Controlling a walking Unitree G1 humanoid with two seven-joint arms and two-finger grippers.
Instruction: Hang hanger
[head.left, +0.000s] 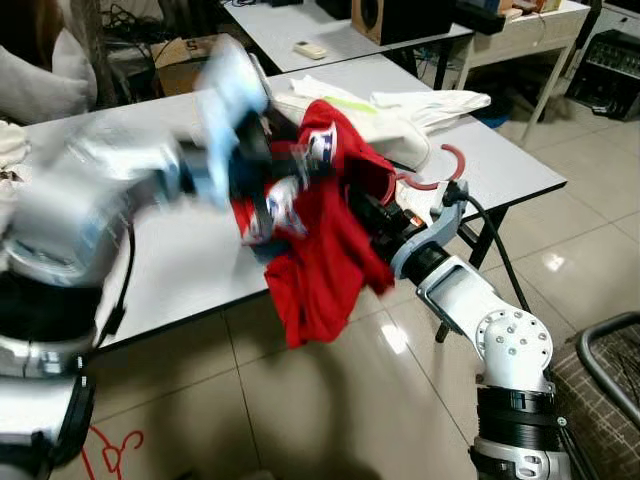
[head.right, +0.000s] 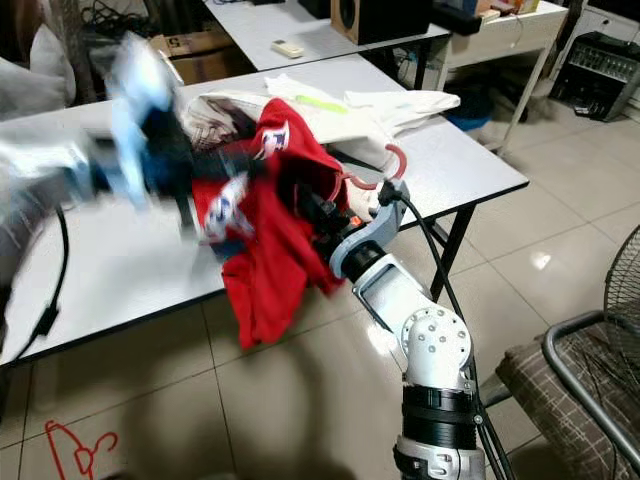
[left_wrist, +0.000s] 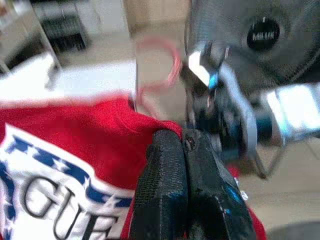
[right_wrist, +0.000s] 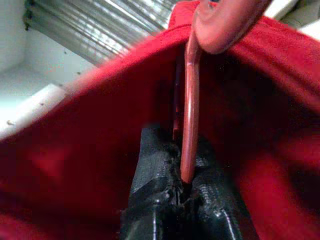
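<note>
A red shirt (head.left: 320, 250) with white and blue print hangs on a red hanger over the white table's front edge (head.left: 180, 290). The hanger's hook (head.left: 455, 165) sticks up to the right of the shirt. My right gripper (right_wrist: 182, 200) is shut on the hanger's stem (right_wrist: 190, 125), buried in the red cloth. In the eye views it sits at the shirt's right side (head.left: 378, 215). My left gripper (left_wrist: 182, 185) is shut on the shirt's fabric near the collar. The left arm (head.left: 215, 150) is blurred with motion above the table.
White garments (head.left: 400, 110) lie in a heap on the table behind the shirt. A second table (head.left: 330, 30) with a remote and a speaker stands further back. A grey cushion or bag sits at the far left. Red marks are drawn on the tiled floor. A dark chair (head.left: 610, 370) stands at the right.
</note>
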